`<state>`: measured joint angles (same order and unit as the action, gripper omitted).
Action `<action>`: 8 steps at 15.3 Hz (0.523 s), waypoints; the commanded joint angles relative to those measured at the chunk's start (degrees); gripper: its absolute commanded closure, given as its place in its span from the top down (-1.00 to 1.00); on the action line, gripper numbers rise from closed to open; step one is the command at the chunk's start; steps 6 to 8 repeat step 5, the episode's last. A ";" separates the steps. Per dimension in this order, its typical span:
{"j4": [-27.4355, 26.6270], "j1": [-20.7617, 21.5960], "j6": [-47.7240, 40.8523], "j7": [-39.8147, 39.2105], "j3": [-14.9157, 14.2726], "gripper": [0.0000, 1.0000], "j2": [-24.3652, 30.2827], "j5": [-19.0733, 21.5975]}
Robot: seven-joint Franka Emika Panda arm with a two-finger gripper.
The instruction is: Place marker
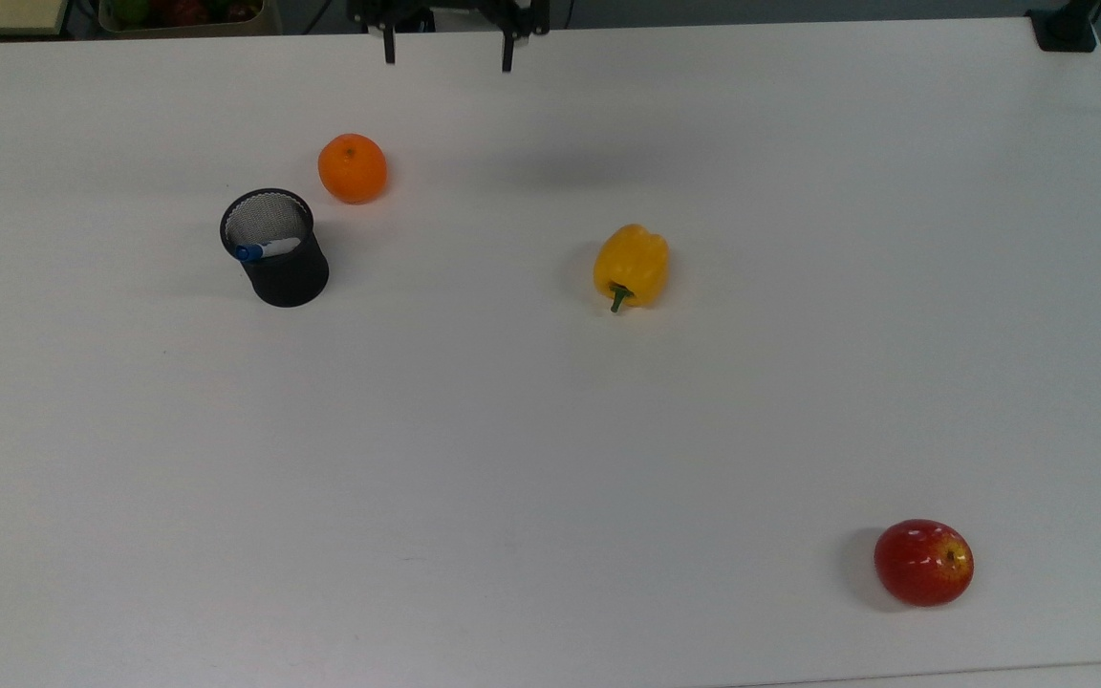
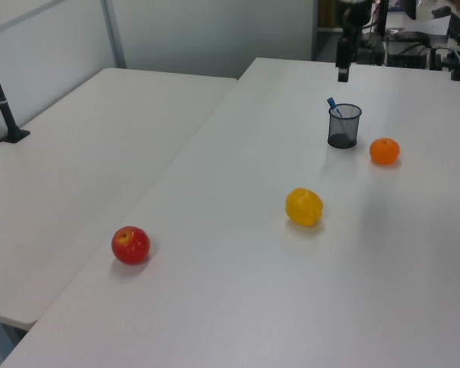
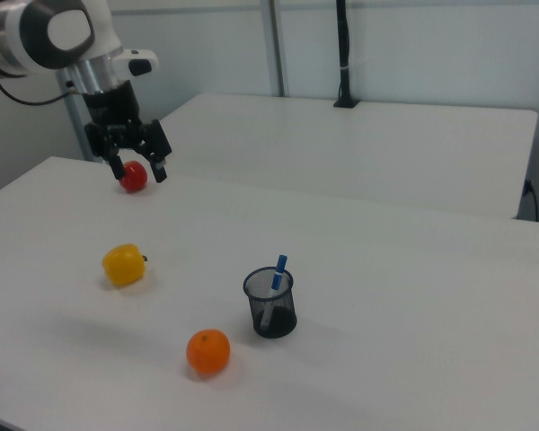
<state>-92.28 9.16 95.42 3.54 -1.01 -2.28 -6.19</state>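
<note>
Already, the slim white marker with a blue cap [image 1: 266, 250] is seen standing inside the black wire-mesh pen cup [image 1: 275, 250], leaning against its rim with the blue cap poking above the edge, so the placing is judged to be done and the step in hand is taken to be the retreat of the arm. The robot's black two-finger gripper [image 3: 133, 168] is held high above the white table [image 1: 550, 430], its fingers spread apart and nothing held between them; in the top view its fingertips are seen at the far edge, well apart from the cup. For the retreat to be done well, the gripper should be kept raised and away from the cup, since such a light mesh container could probably be tipped by a passing touch, and the tilted marker could be knocked out. Apart from the marker, nothing else can be made out in the cup. A round orange fruit [image 1: 352, 168] lies just beside the cup, a yellow bell pepper [image 1: 631, 267] lies near the table's middle, and a red apple [image 1: 923, 562] rests well apart, near the top view's lower right corner.
</note>
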 commanded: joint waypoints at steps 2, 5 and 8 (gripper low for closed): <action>-0.88 0.59 -3.48 -1.43 -1.01 1.00 2.72 2.85; -0.88 0.33 -3.48 -1.35 -1.01 1.00 2.55 2.76; -0.88 0.33 -3.48 -1.35 -1.01 1.00 2.55 2.76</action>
